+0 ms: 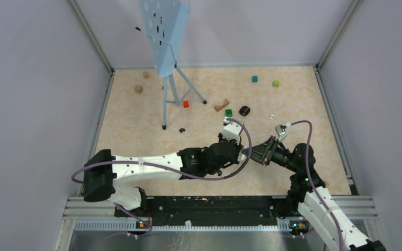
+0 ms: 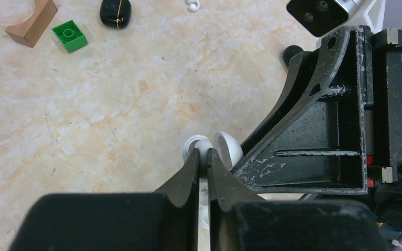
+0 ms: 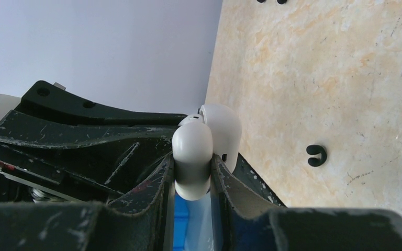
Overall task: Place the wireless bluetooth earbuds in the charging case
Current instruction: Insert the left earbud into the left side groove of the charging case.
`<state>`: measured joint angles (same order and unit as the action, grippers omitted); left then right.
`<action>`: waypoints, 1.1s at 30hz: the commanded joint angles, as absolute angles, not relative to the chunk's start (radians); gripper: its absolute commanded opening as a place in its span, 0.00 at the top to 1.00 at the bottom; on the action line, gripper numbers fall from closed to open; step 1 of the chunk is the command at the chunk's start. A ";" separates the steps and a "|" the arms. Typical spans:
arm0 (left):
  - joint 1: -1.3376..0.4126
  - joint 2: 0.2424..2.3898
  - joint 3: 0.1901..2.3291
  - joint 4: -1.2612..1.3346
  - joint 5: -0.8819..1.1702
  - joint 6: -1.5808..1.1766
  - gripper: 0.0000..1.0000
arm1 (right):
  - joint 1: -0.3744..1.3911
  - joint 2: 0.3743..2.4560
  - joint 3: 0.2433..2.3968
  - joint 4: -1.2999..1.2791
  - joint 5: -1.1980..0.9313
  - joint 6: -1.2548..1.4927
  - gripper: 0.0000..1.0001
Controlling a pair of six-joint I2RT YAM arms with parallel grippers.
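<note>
The right gripper (image 3: 192, 166) is clenched on the white charging case (image 3: 192, 146), which it holds above the table (image 1: 136, 120) with the lid open. The left gripper (image 2: 203, 157) meets it directly at the case opening, its fingers pinched almost together on a white earbud (image 2: 201, 142) that touches the case. A second white earbud (image 1: 271, 116) lies on the table well beyond the case.

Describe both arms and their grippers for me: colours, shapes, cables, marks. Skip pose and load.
Both the left arm and right arm have white shell links between chunky black joints. A purple cable loops along each. The left gripper and right gripper have black wedge-shaped fingers scuffed with pale scratches. A small white camera module sits on each wrist.
</note>
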<state>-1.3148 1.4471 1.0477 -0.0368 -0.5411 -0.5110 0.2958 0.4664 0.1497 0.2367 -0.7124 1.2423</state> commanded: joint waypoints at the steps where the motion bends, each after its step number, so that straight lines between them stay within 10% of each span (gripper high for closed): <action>1: -1.319 1.456 1.088 -0.014 -0.563 -0.492 0.84 | 0.287 0.456 0.189 0.288 -0.728 1.253 1.00; 12: -1.319 1.415 1.090 -0.030 -0.540 -0.518 0.58 | 0.288 0.455 0.181 0.271 -0.721 1.243 1.00; 33: -1.313 1.213 1.014 0.078 -0.473 -0.545 0.45 | 0.287 0.399 0.166 0.153 -0.718 1.182 1.00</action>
<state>-1.3117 1.2472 1.0283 0.0254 -0.4900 -0.5331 0.2958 0.4198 0.1493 0.1696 -0.7109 1.2186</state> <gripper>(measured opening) 0.550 0.240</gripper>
